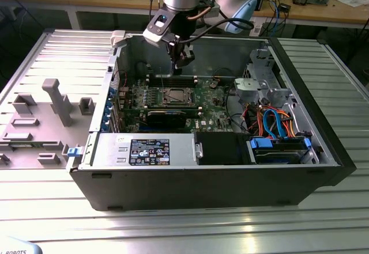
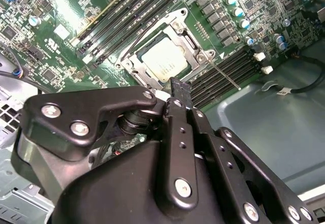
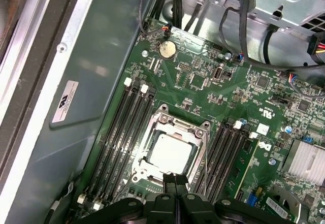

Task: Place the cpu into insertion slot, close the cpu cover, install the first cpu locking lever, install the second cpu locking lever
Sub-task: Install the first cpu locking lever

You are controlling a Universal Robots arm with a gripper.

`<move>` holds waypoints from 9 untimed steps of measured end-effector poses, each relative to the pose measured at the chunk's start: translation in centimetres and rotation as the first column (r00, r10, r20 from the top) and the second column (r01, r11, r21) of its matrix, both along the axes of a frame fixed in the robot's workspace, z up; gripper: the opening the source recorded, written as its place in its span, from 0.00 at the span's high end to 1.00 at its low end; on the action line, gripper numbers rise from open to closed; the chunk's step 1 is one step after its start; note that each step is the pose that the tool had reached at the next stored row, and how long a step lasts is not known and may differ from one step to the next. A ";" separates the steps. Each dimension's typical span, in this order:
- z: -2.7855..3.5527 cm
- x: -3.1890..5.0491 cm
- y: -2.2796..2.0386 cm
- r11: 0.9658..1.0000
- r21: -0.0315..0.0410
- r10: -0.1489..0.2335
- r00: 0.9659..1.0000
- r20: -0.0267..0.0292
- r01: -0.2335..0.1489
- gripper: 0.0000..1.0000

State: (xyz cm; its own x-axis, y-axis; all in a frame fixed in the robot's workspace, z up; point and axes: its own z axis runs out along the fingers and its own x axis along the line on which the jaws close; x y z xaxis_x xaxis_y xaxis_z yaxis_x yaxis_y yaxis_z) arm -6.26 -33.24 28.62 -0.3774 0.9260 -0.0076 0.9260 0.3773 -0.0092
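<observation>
First wrist view: claw (image 3: 175, 179), tips together and empty, hovers by the cpu cover (image 3: 182, 125) lying over the cpu (image 3: 171, 153) in the insertion slot (image 3: 143, 159); a misaimed descent could scrape the motherboard (image 3: 203, 82).

Exterior view overlooks the case (image 1: 202, 185); both wrist views closely face the cpu (image 3: 171, 153).

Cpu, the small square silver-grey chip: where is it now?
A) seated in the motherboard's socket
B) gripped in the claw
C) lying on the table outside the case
A: in both wrist views the small square silver-grey cpu lies flat inside the silvery-rimmed square insertion slot on the green motherboard, not in the shut black claw.
</observation>
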 end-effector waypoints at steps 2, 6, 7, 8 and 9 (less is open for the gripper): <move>0.00 0.00 0.00 1.000 0.000 0.000 1.000 0.000 0.000 0.89; 0.00 0.00 0.00 1.000 0.000 0.000 1.000 0.000 0.000 0.89; 0.00 0.00 0.00 1.000 0.000 0.000 1.000 0.000 0.000 0.89; 0.00 0.00 0.00 1.000 0.000 0.000 1.000 0.000 0.000 0.89; 0.00 0.00 0.00 1.000 0.000 0.000 1.000 0.000 0.000 0.89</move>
State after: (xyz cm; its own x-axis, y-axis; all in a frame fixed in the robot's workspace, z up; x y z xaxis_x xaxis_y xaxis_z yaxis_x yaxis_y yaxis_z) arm -6.26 -33.25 28.62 -0.3777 0.9259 -0.0076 0.9259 0.3777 -0.0092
